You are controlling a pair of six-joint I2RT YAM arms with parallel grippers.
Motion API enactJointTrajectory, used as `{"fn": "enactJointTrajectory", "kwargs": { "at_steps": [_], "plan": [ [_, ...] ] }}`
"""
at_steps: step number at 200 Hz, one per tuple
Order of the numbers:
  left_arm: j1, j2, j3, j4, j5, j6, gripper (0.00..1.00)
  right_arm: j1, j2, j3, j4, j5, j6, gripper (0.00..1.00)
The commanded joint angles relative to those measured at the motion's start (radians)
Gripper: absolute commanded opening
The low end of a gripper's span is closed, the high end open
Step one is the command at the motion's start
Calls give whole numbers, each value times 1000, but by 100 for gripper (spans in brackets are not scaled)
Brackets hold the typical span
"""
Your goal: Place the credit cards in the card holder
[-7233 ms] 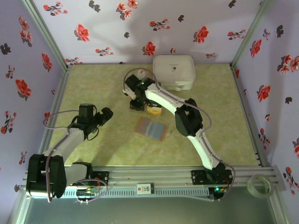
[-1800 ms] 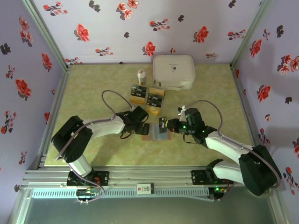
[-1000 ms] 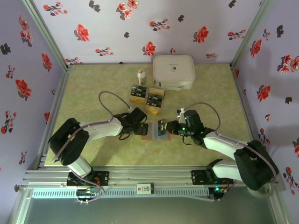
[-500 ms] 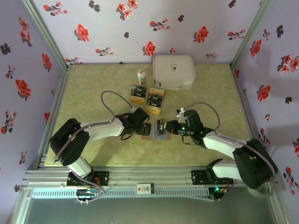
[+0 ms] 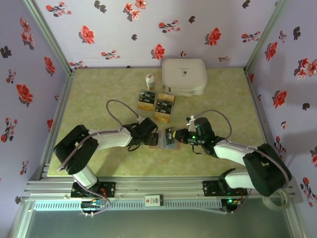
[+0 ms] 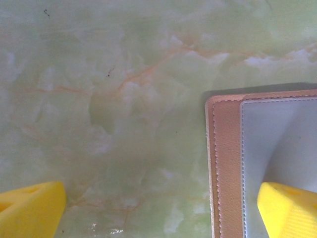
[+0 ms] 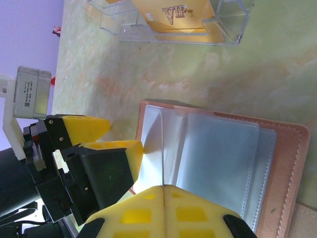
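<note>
The right gripper (image 7: 162, 191) is clamping a thin, stiff black credit card (image 7: 162, 153) edgewise over the open reddish-brown leather-like card holder (image 7: 282, 148) on the green marbled table (image 6: 99, 99); the left gripper (image 6: 158, 213), jaws apart, is pinning its slick grey sleeve (image 6: 277, 139); the light card is likely needing a firm edge pinch

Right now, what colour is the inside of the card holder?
The card holder is silvery grey inside; the right wrist view shows it best.

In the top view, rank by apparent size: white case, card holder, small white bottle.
Largest: white case.
Next: card holder, though partly covered.
Smallest: small white bottle.
</note>
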Motion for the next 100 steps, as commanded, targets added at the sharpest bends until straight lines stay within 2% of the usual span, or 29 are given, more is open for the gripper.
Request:
{"fn": "enactJointTrajectory", "kwargs": {
  "at_steps": [1, 100],
  "plan": [
    [-5, -10, -31, -43, -45, -22, 100, -5, 20, -14, 70, -22, 24, 0],
    [-5, -40, -44, -46, -47, -31, 100, 6, 71, -51, 197, -7, 94, 0]
  ]
}}
